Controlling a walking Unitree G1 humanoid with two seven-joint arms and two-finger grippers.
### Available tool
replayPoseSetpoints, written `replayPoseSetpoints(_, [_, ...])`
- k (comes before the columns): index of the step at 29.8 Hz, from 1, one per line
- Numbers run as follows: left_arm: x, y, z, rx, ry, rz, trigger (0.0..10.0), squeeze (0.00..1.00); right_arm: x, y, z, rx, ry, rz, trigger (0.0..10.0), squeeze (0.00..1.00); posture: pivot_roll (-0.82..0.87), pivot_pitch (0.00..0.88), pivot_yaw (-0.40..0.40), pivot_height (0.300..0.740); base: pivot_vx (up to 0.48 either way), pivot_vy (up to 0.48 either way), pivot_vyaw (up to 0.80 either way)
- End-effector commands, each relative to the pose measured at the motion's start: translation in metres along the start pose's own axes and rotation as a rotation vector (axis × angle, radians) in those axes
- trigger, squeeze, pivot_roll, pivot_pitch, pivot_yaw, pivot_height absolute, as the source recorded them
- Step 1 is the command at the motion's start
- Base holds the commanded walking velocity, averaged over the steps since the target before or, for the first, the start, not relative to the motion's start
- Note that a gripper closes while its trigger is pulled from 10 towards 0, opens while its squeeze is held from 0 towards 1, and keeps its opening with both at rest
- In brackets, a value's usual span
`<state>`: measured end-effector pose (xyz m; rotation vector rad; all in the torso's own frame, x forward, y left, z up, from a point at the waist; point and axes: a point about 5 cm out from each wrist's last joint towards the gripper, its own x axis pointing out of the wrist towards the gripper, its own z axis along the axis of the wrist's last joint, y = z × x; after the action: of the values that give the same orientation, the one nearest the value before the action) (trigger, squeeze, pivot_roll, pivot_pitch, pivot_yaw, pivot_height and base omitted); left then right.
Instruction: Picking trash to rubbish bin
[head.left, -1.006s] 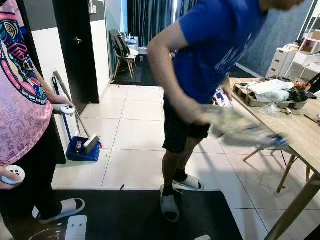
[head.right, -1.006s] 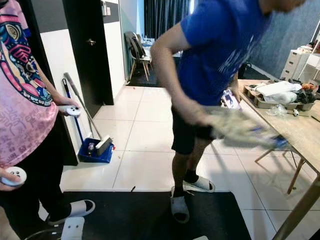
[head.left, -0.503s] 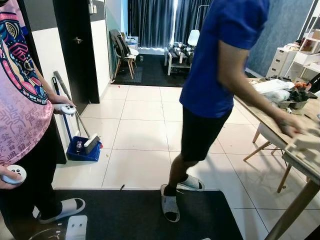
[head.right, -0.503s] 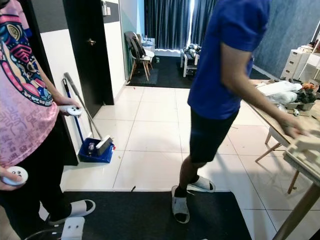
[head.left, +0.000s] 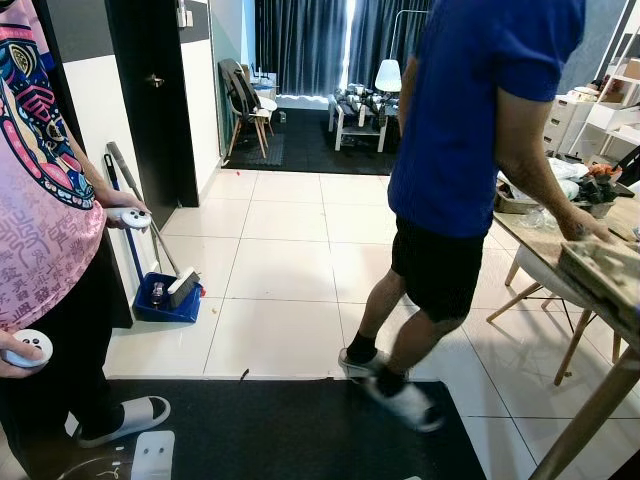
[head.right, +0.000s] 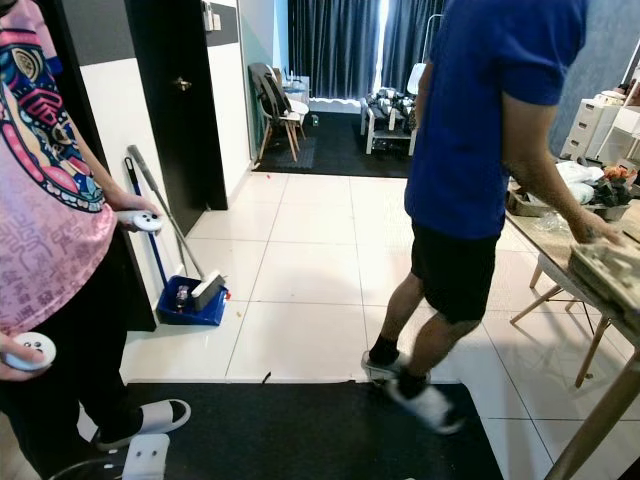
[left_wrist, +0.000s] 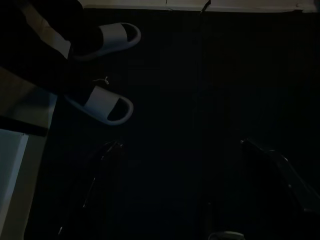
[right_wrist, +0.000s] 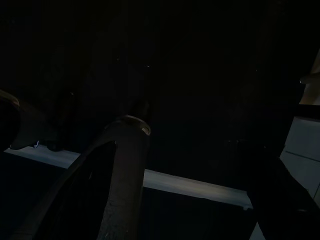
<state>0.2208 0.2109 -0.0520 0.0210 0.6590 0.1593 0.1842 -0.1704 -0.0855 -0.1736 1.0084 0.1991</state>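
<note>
Person in blue shirt (head.left: 470, 110): centre-right of the frame, black shorts, one foot on the white tile floor (head.left: 280, 280), the other blurred above the black mat (head.left: 290, 430); one hand (head.left: 590, 230) rests on the wooden counter (head.left: 545, 255) at the right edge, beside a flat pale tray-like item (head.left: 605, 270) lying on it.

Counter clutter (head.left: 570, 185): upper right, a tray, white bags and a small plant; blurred, no closer detail.

Person in pink patterned shirt (head.left: 40, 190): left edge, a white controller (head.left: 132, 217) in one hand and a second controller (head.left: 25, 347) in the other, white slippers (head.left: 135, 413) on the mat.

Blue dustpan (head.left: 165, 300): lower left on the tile, against the wall, a brush in it and a long handle (head.left: 140, 205) leaning up from it.

Trash and rubbish bin: cannot be picked out with certainty.

Left gripper (left_wrist: 200, 195): very dark wrist view, hanging over the black mat near the two white slippers; the fingers stand wide apart.

Right gripper: wrist view nearly black; state of the fingers cannot be told.

Background: dark curtains (head.left: 300, 45), chair (head.left: 245, 100), low table (head.left: 360, 105).
</note>
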Motion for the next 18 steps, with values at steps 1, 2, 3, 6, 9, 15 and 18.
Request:
replayPoseSetpoints(1, [0.0001,0.0030,-0.0005,0.014,0.008,0.004,10.0,0.00,-0.0003,-0.0009,-0.0019,0.008,0.005,-0.008,10.0,0.00,0.07,0.000,-0.025,0.740,0.000,0.000,0.00])
replayPoseSetpoints(2, [0.0002,0.0031,-0.0003,0.015,0.009,0.004,10.0,0.00,-0.0002,-0.0008,-0.0017,0.008,0.005,-0.007,10.0,0.00,0.07,0.000,-0.025,0.740,0.000,0.000,0.00])
replayPoseSetpoints(3, [0.0002,0.0031,-0.0003,0.015,0.009,0.004,10.0,0.00,-0.0002,-0.0007,-0.0015,0.007,0.005,-0.007,10.0,0.00,0.07,0.000,-0.025,0.740,0.000,0.000,0.00])
replayPoseSetpoints(6, [-0.0002,0.0034,-0.0012,0.016,0.010,0.005,10.0,0.00,-0.0001,-0.0008,-0.0009,0.004,0.004,-0.006,10.0,0.00,0.07,0.000,-0.026,0.740,0.000,0.000,0.00])
replayPoseSetpoints(9, [-0.0003,0.0038,-0.0015,0.017,0.011,0.007,10.0,0.00,-0.0001,-0.0010,-0.0002,0.002,0.003,-0.005,10.0,0.00,0.07,0.000,-0.026,0.740,0.000,0.000,0.00])
replayPoseSetpoints(15, [0.0001,0.0039,-0.0008,0.018,0.011,0.006,10.0,0.00,0.0001,-0.0012,0.0014,0.000,-0.001,-0.005,10.0,0.00,0.07,0.000,-0.024,0.740,0.000,0.000,0.00])
replayPoseSetpoints(18, [0.0002,0.0039,-0.0005,0.019,0.010,0.005,10.0,0.00,0.0002,-0.0010,0.0017,0.001,-0.002,-0.004,10.0,0.00,0.07,0.000,-0.022,0.740,0.000,0.000,0.00])
